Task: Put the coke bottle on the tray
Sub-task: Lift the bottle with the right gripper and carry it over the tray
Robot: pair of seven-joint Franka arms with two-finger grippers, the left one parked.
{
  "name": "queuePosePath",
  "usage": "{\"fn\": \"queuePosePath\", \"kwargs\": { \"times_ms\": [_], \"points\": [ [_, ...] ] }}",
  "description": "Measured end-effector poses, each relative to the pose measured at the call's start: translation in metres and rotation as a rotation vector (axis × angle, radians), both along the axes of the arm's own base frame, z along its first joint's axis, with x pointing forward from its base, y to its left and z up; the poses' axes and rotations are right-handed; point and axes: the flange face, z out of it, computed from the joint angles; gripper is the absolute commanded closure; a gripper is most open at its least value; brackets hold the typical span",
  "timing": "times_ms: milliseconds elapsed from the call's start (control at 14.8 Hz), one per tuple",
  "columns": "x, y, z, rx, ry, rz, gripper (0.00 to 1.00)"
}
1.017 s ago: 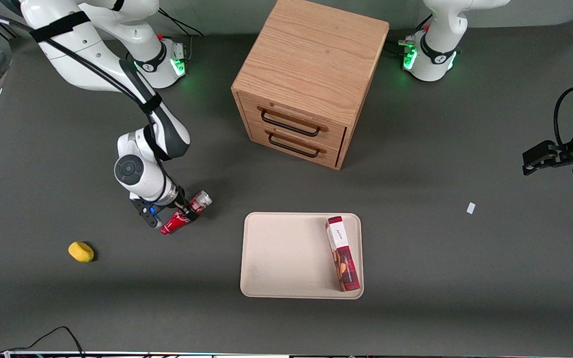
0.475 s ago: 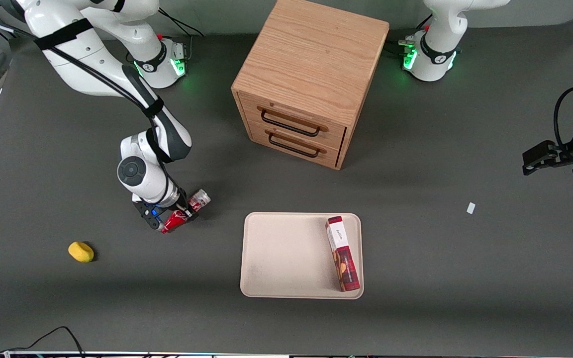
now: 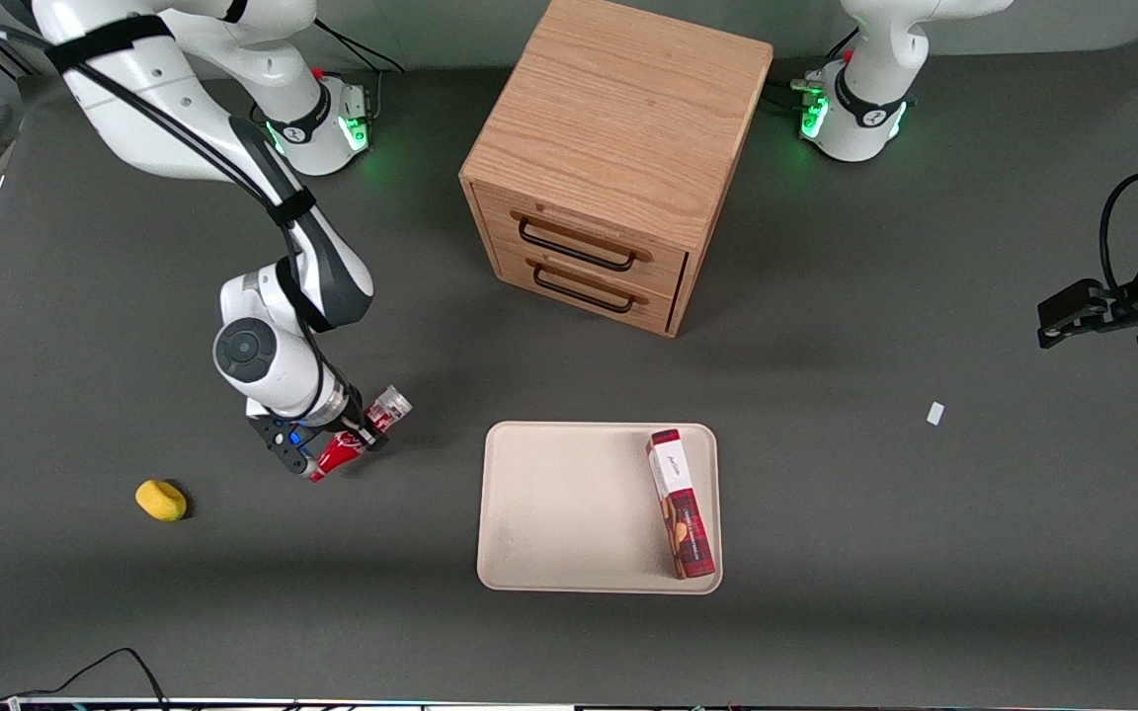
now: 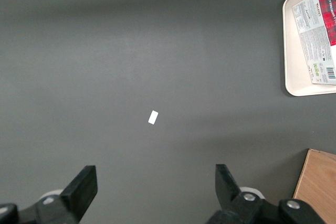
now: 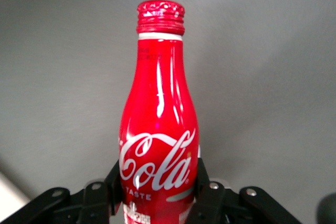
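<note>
Coke bottle (image 3: 357, 434) sits clamped in the right gripper (image 3: 347, 437), lifted tilted above the table toward the working arm's end, well apart from the tray (image 3: 569, 513), apparently ready for carrying across.

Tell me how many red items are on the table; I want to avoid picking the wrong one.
2. The slim red coke bottle is clamped in the right gripper, toward the working arm's end. The red-and-white rectangular box lies on the flat beige tray. None seems hidden.
</note>
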Motion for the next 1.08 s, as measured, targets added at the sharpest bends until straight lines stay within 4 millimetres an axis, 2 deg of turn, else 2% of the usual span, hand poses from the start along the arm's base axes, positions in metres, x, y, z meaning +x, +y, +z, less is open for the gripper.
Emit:
{"fn": "queuePosePath", "kwargs": {
  "times_ms": [203, 407, 542, 610, 746, 881, 1017, 1085],
  "points": [
    [0.021, 0.012, 0.07, -0.007, -0.016, 0.096, 1.0],
    [0.042, 0.024, 0.143, -0.001, -0.06, 0.275, 1.0],
    [0.048, 0.039, 0.178, 0.005, -0.101, 0.444, 1.0],
    [0.05, 0.051, 0.187, 0.008, -0.122, 0.547, 1.0],
    [0.054, 0.086, 0.188, 0.015, -0.15, 0.704, 1.0],
    [0.06, 0.126, 0.176, 0.033, -0.17, 0.776, 1.0],
    [0.069, 0.159, 0.15, 0.055, -0.183, 0.812, 1.0],
    [0.074, 0.17, 0.13, 0.065, -0.195, 0.821, 1.0]
  ]
}}
